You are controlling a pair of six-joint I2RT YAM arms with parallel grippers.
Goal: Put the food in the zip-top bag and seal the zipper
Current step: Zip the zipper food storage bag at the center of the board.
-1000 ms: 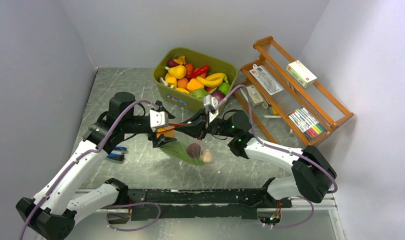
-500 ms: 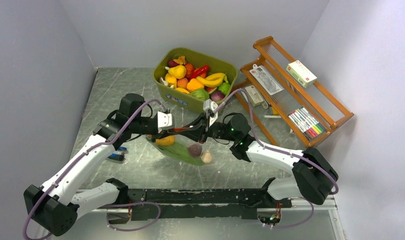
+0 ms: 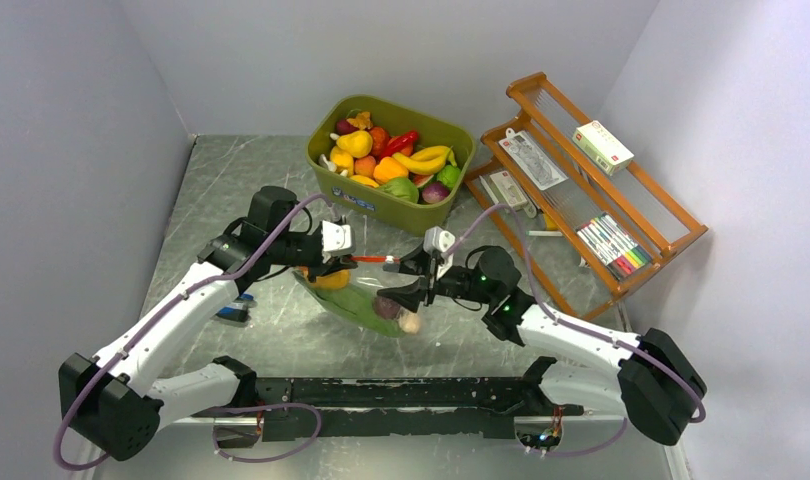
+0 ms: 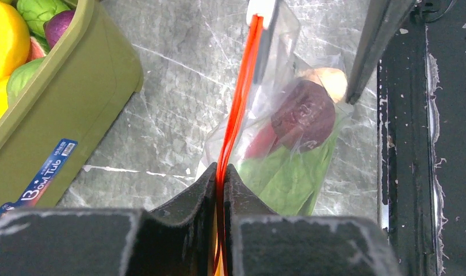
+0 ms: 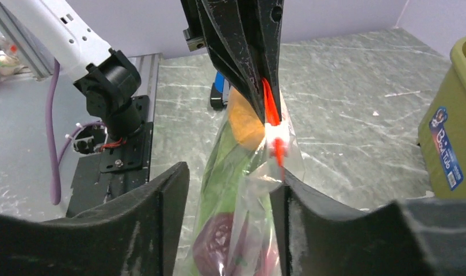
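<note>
The clear zip-top bag [image 3: 366,300] hangs from its red-orange zipper [image 4: 236,109]. My left gripper [image 4: 221,172] is shut on that zipper partway along it. Inside the bag are food pieces: green leaves [image 4: 282,178], a purple bulb [image 4: 304,115], a pale piece [image 4: 328,80], a red chili [image 4: 259,144] and an orange piece [image 5: 246,123]. My right gripper [image 5: 229,175] is open. Its jaws stand either side of the bag's right corner [image 3: 399,282] without pinching it. The zipper's white-tipped end [image 5: 277,135] sits just beyond the right fingertip.
An olive-green tub [image 3: 431,215] with several toy fruits stands behind the bag. A wooden rack [image 3: 591,190] with packets and pens is at the right. A small blue object [image 3: 231,308] lies under the left arm. The black base rail [image 3: 401,395] runs along the near edge.
The left gripper closed on the zipper and shifted slightly down. The right gripper opened, let go of the bag's end, and drew back right and toward the near edge.
</note>
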